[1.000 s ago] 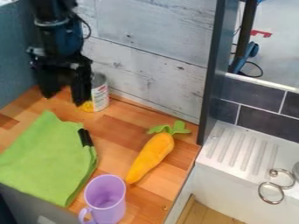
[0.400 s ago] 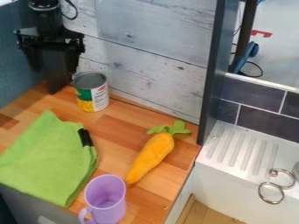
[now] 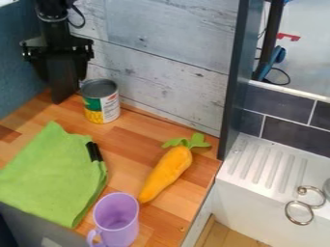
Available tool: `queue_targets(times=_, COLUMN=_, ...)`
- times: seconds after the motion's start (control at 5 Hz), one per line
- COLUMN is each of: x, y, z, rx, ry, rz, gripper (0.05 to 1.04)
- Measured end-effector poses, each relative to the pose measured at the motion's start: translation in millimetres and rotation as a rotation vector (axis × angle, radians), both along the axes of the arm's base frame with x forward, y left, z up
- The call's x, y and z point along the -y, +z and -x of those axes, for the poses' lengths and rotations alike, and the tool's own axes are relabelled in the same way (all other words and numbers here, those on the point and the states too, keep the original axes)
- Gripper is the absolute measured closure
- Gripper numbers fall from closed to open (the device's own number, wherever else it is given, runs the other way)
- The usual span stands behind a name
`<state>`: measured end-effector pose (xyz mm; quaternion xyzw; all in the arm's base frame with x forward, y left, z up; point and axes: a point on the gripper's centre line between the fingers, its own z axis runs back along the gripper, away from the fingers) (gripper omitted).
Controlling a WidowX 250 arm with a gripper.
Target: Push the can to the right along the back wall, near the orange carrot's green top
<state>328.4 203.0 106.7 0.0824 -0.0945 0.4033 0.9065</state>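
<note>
My gripper [image 3: 62,79] hangs at the upper left, above the back corner of the wooden counter [image 3: 138,128]. Its two fingers stand apart, and a dark upright strip shows between them. Nearest to it, just to the right and lower, an open-topped can [image 3: 102,108] with a green, white and yellow label stands upright by the back wall. In front of these lies a green cloth [image 3: 48,176], with a black object [image 3: 95,151] at its right edge. An orange plush carrot [image 3: 166,173] with green leaves lies on the right part of the counter. A purple mug [image 3: 117,222] stands near the front.
Pale wooden boards [image 3: 168,62] form the back wall, with a dark blue wall [image 3: 19,58] on the left. A dark upright post [image 3: 233,82] bounds the counter on the right. Beyond it are a white ridged sink ledge [image 3: 268,164], metal rings [image 3: 298,212] and dark tiles [image 3: 290,135].
My gripper has moved up and slightly left from in front of the can, uncovering it; since the later earlier frame it has barely shifted. The cloth, carrot and mug have stayed put.
</note>
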Motion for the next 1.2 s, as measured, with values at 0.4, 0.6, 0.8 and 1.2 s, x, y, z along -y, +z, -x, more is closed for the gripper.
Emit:
queue_targets(times=0.4, x=-10, y=-25.1, z=-15, rx=0.041, ry=0.166, rz=0.005, gripper=0.082)
queue_targets(times=0.6, x=-23, y=-34.3, z=-17, rx=0.069, ry=0.251, rz=0.008, gripper=0.082)
queue_targets(times=0.8, x=-39, y=-31.0, z=-10, rx=0.092, ry=0.361, rz=0.022, gripper=0.083)
queue_targets(times=1.2, x=-54, y=-28.6, z=-7, rx=0.124, ry=0.454, rz=0.037, gripper=0.082)
